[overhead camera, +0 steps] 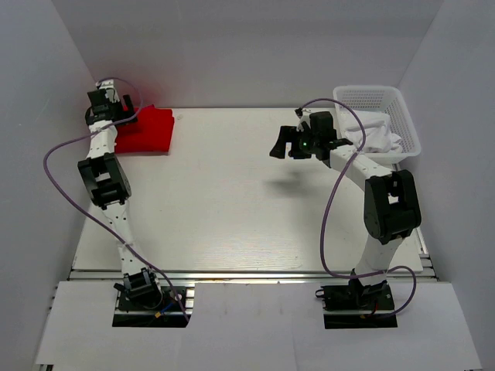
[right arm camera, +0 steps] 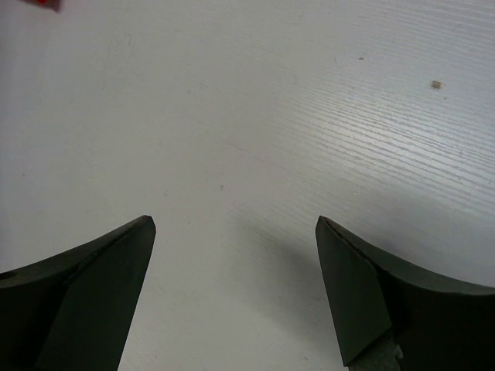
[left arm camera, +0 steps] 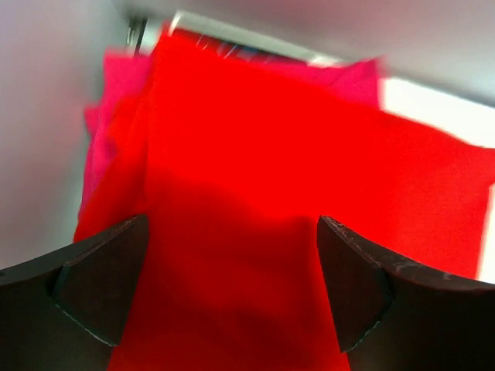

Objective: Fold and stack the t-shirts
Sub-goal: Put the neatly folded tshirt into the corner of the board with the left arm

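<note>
From the top view, the bright red folded cotton t-shirt (overhead camera: pixel 147 131) lay in the far left corner of the white table (overhead camera: pixel 232 201), its longer side running roughly left to right along the back edge. The left gripper (overhead camera: pixel 114 108) hung right at that bundle's left end. The right gripper (overhead camera: pixel 285 145) stood well apart from it, out over bare table on the right side, just beside the white plastic mesh basket (overhead camera: pixel 410 127) with white cloth (overhead camera: pixel 379 135) in it. The left arm was plainly the nearer one for any work on the stack.

In the left wrist view, the red shirt filled the space directly ahead of and below the wide-open jaws. The pinkish crimson cotton t-shirt (left arm camera: pixel 116 85) showed under it, peeking out at the left edge and far corner. The dark fingers (left arm camera: pixel 100 286) flanked the cloth with nothing pinched between them, though the blur made it hard to say whether they touched the fabric.

In the right wrist view, the jaws were spread wide and empty over bare white table, with only a red sliver at the top left corner.
</note>
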Controlling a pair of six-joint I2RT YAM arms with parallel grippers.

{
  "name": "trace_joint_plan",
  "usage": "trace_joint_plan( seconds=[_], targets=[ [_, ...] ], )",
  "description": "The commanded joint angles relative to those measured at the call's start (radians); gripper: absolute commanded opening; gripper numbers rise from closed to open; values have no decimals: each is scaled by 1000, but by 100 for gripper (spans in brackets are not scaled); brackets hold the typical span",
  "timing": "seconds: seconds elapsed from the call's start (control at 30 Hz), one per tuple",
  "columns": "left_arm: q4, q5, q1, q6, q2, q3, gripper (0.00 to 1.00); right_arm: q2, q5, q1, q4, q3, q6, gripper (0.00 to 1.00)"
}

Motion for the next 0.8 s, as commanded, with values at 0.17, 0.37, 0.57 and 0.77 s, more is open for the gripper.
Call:
trace_joint_plan(
  seconds=[0.17, 0.37, 0.57, 0.77],
  targets=[
    [-44, 281, 140, -235, 70, 48, 100, 55, -47, -3, -7, 81, 7, 90],
    [8, 354, 153, -236, 41, 0, 100, 26, -44, 0, -9, 61, -7, 90],
    [105, 431, 143, -248, -63, -75, 100, -20, -44, 0, 7, 27, -29, 90],
    [309, 545, 123, -363, -149, -315, 100, -69, -76, 7, 60, -42, -62, 90]
  ],
)
